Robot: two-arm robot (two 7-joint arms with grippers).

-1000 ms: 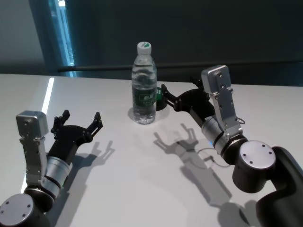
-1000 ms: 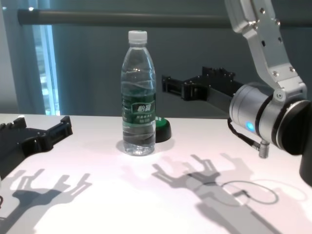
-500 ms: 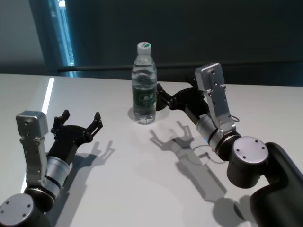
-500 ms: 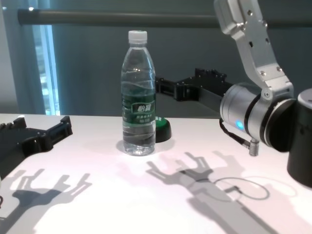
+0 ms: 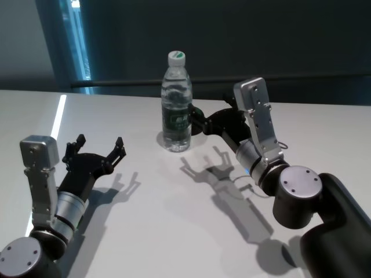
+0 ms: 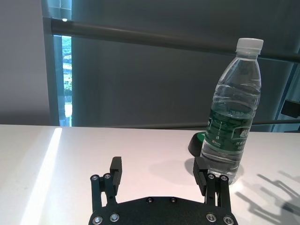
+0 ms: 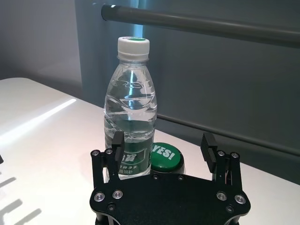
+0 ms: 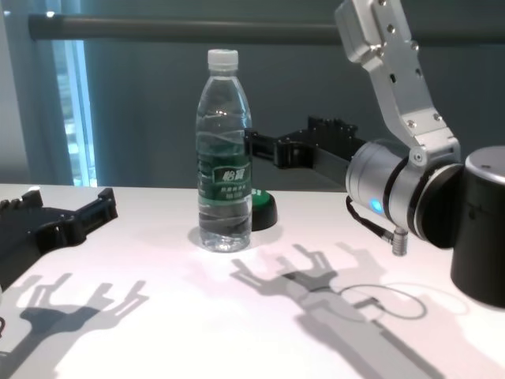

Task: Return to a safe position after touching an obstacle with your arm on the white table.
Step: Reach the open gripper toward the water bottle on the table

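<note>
The right gripper (image 5: 200,121) has slid leftward, jaws spread, beside the bottle (image 5: 176,104) at upper centre of the white surface (image 5: 162,208). The left gripper (image 5: 95,152) waits lower left, jaws spread.

One tall clear plastic water bottle (image 5: 177,104) with a white screw cap and dark green label band. One low round green-topped black puck (image 7: 166,157) just beside it. Two black end effectors: left end effector (image 5: 95,150), right end effector (image 7: 162,146). One white desk (image 5: 174,220).

open left hand (image 6: 161,174) low over the white table (image 6: 70,159), upright bottle (image 6: 231,110) and green-topped puck (image 6: 197,142) beyond
</note>
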